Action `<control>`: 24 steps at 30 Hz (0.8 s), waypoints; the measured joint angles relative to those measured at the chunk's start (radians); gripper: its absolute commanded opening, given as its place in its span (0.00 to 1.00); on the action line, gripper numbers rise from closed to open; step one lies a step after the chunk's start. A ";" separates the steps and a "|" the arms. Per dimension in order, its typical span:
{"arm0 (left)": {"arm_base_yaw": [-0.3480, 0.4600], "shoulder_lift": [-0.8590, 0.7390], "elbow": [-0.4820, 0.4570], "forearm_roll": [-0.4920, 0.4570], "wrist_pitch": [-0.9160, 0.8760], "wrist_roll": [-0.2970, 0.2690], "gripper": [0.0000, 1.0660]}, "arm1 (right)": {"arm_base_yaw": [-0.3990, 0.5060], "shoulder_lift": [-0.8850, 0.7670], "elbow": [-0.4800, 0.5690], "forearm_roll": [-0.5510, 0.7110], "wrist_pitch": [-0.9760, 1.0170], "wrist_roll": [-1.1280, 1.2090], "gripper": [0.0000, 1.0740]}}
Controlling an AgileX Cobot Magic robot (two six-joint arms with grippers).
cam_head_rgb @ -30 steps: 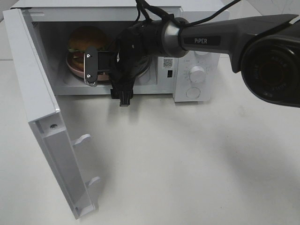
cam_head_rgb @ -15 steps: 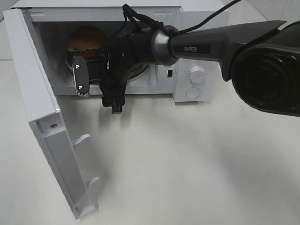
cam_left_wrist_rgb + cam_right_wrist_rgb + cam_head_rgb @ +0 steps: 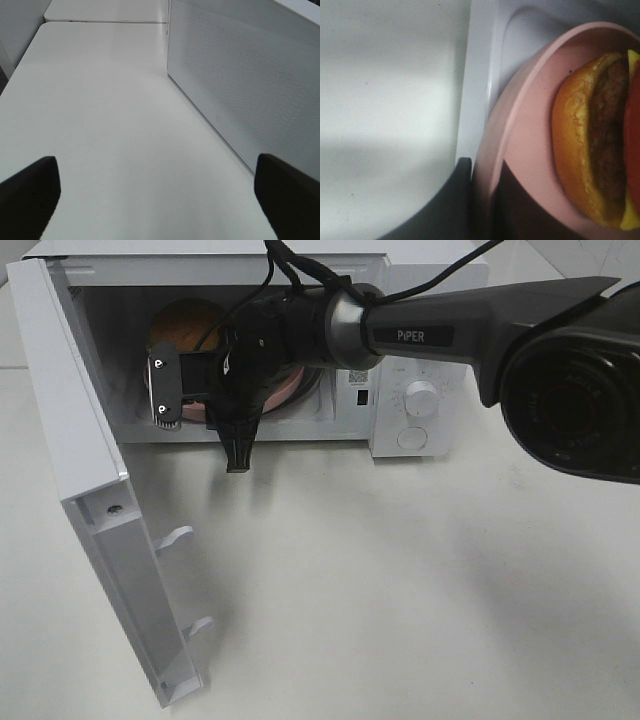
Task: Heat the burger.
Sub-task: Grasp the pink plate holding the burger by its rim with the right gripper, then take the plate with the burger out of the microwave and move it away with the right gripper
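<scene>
The burger (image 3: 182, 322) stands on a pink plate (image 3: 292, 390) inside the open white microwave (image 3: 230, 270); only its bun top shows behind my right arm. In the right wrist view the burger (image 3: 592, 150) lies on the plate (image 3: 530, 100), at the microwave's front sill. My right gripper (image 3: 166, 390) reaches into the cavity from the right and is shut on the plate's rim (image 3: 487, 200). My left gripper (image 3: 160, 200) is open and empty over the bare table, beside the outer face of the microwave door (image 3: 240, 90). It is out of the exterior view.
The microwave door (image 3: 90, 490) stands open toward the front left, with two latch hooks (image 3: 180, 536) on its inner edge. The control panel with knobs (image 3: 421, 398) is at the microwave's right. The white table (image 3: 400, 590) lies in front.
My right gripper has moved left and a little deeper into the microwave with the plate, and the wrist has turned. The arm now hides more of the burger.
</scene>
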 measured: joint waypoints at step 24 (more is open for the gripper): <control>0.000 0.000 0.000 0.000 0.000 0.000 0.92 | 0.006 -0.155 0.191 0.011 0.052 -0.080 0.00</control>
